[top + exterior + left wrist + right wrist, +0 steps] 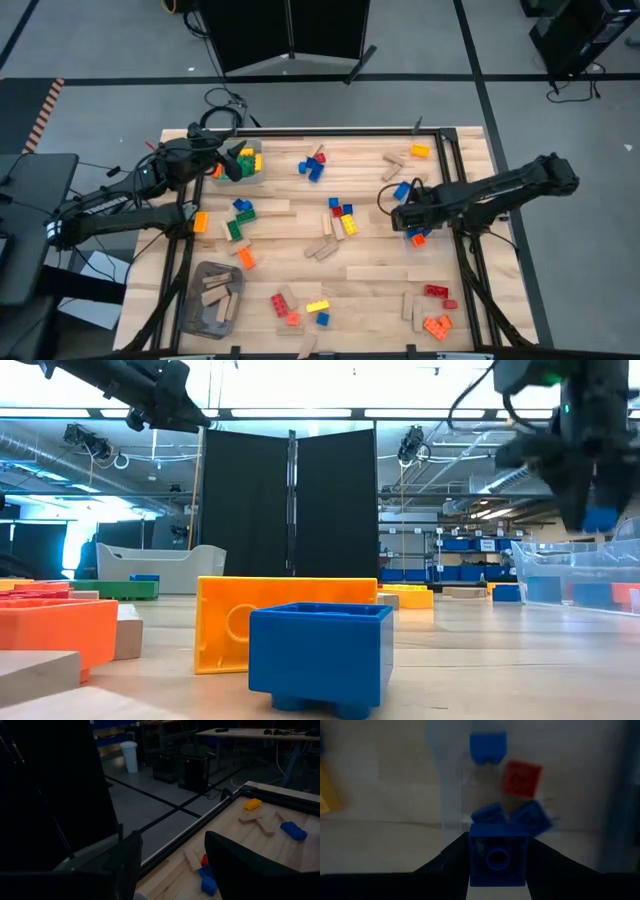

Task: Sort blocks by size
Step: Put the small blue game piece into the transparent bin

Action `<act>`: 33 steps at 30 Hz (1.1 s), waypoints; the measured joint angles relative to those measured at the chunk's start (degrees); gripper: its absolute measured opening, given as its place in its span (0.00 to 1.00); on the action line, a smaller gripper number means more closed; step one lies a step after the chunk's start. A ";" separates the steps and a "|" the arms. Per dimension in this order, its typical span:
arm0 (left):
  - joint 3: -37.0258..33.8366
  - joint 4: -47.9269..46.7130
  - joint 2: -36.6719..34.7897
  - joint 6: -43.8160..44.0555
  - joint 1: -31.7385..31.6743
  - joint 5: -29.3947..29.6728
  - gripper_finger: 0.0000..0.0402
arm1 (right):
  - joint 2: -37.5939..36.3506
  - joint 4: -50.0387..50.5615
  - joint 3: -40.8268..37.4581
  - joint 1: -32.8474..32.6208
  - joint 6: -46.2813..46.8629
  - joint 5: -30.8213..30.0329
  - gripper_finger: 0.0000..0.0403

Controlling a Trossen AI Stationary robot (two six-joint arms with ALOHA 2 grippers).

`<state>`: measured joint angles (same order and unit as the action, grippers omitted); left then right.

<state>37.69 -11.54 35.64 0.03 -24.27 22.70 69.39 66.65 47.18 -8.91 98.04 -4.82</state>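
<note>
My right gripper (410, 216) hangs over a small clear bin (421, 233) right of the table's middle and is shut on a small blue studded brick (497, 860). The brick also shows in the low view (600, 518), above the bin (575, 575). Blue and red small bricks (520, 780) lie in the bin below it. My left gripper (172, 865) is open and empty, raised over another clear bin (250, 165) at the far left, which holds yellow and green bricks. Many bricks and tan wooden pieces (322, 250) lie scattered on the table. My right gripper pinches the small blue brick by two opposite sides (474, 865) between its two fingers. The fingers point down from above. The brick is lifted clear, hanging over the clear bin's inside.
A grey tray (196, 318) with wooden pieces stands at the near left. Red and orange bricks (437, 322) lie at the near right, and a yellow brick (420, 151) and wooden pieces at the far right. A dark frame (452, 150) runs along the table's right side.
</note>
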 joint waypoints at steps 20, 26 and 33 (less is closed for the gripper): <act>0.00 -0.63 -0.02 -1.72 0.00 -5.12 0.56 | -0.77 -9.41 -6.47 -0.11 3.88 4.48 0.59; 1.42 -3.27 0.00 -3.61 0.02 -10.08 0.56 | -0.77 -2.88 -1.10 -1.85 3.15 2.70 0.60; 11.78 -20.78 1.94 -7.52 0.02 -7.89 0.56 | -0.81 6.07 6.16 -4.30 2.66 -0.98 0.60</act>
<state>49.47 -32.32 37.57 -7.49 -24.25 14.81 68.58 72.72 53.34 -13.21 100.70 -5.79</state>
